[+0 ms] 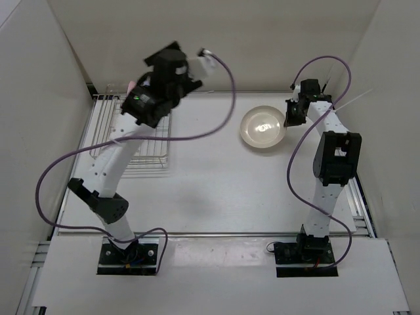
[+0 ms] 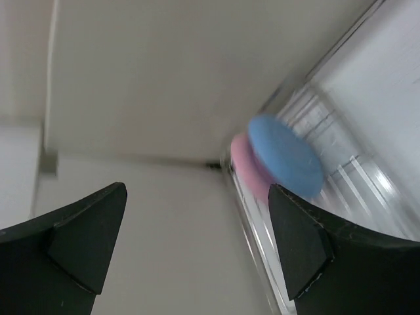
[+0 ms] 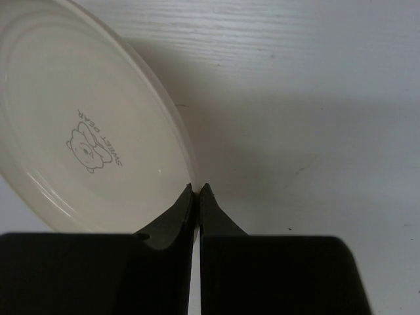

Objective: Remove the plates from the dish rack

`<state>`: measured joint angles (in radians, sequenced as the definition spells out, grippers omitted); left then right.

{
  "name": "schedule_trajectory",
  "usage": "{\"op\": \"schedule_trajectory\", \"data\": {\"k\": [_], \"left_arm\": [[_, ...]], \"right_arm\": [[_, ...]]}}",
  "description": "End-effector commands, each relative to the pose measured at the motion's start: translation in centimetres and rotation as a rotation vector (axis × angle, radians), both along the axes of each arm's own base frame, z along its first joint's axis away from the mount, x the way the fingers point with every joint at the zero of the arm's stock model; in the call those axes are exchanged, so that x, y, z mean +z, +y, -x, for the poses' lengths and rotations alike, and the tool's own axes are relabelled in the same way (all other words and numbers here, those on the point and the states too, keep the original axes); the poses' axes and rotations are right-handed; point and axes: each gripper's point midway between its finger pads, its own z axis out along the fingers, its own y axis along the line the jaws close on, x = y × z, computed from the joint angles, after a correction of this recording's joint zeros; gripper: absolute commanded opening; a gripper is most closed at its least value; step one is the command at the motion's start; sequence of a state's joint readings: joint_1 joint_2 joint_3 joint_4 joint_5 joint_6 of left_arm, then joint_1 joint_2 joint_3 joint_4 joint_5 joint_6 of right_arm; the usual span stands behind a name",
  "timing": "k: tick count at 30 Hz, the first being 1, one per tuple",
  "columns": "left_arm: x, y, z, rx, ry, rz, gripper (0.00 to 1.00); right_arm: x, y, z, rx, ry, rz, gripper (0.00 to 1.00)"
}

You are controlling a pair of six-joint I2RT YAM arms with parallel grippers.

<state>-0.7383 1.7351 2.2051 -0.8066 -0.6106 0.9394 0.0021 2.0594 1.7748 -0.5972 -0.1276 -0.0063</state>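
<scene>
Plates: 2 stand on edge in dish rack (image 1: 141, 154), far left, pink plate (image 2: 246, 167) behind light blue plate (image 2: 285, 154). Left gripper (image 2: 197, 216) faces them, jaws wide apart, empty. Cream plate (image 1: 262, 127) is held above table (image 1: 216, 190). Right gripper (image 3: 195, 190) pressed together on its rim, holding it.

We see the cream plate (image 1: 262, 126) held face up above the bench (image 1: 197, 190) by the right gripper, right of centre, with a small bear print inside. The blue plate (image 2: 285, 156) and pink plate (image 2: 246, 167) stand on edge, close together, in the silver wire dish rack (image 1: 147, 156) at far left.
</scene>
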Motion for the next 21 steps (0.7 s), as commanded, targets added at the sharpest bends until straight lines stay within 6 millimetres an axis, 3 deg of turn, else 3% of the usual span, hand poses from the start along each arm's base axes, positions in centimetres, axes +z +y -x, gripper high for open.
{"op": "schedule_trajectory", "data": {"k": [1,2,3,4,6,8,9,11,12,13,18,21], "left_arm": [[-0.7,8.6,1.3,0.175,0.089,0.199,1.0],[-1.1,9.5,1.3,0.186,0.091,0.247,1.0],[-1.0,11.8,1.8,0.232,0.083,0.333,1.0],[-3.2,12.0,1.5,0.225,0.138,0.365,1.0],[-5.1,14.2,1.5,0.271,0.184,0.514,1.0],[-6.1,15.0,1.2,0.266,0.208,0.633,1.0],[-7.7,16.9,1.1,0.335,0.229,0.7,1.0],[-8.3,17.1,1.2,0.329,0.258,0.768,1.0],[-8.3,18.2,1.2,0.364,0.254,0.825,1.0],[-8.7,18.5,1.0,0.365,0.263,0.855,1.0],[-9.6,19.3,0.2,0.335,0.285,0.94,1.0],[-9.0,21.2,-0.2,0.356,0.215,0.965,1.0]], "right_arm": [[2.2,-1.7,-2.0,-0.042,-0.065,-0.003,0.0],[1.2,-2.2,-1.7,-0.05,-0.043,-0.013,0.0],[0.4,-2.8,-1.8,-0.06,-0.032,-0.013,0.0],[0.4,-2.6,-1.7,-0.052,-0.032,-0.024,0.0],[-1.3,-3.1,-1.5,-0.056,0.003,-0.019,0.0],[-2.5,-3.6,-1.0,-0.058,0.032,-0.016,0.0],[-3.1,-3.7,-1.0,-0.048,0.04,-0.009,0.0],[-4.1,-3.9,-0.6,-0.042,0.063,0.005,0.01],[-4.6,-3.8,-0.3,-0.042,0.075,0.004,0.09],[-4.8,-4.2,0.0,-0.036,0.082,0.002,0.29],[-5.7,-4.1,0.3,-0.036,0.103,0.001,0.32],[-5.1,-4.1,0.7,-0.036,0.102,0.001,0.46]]}}
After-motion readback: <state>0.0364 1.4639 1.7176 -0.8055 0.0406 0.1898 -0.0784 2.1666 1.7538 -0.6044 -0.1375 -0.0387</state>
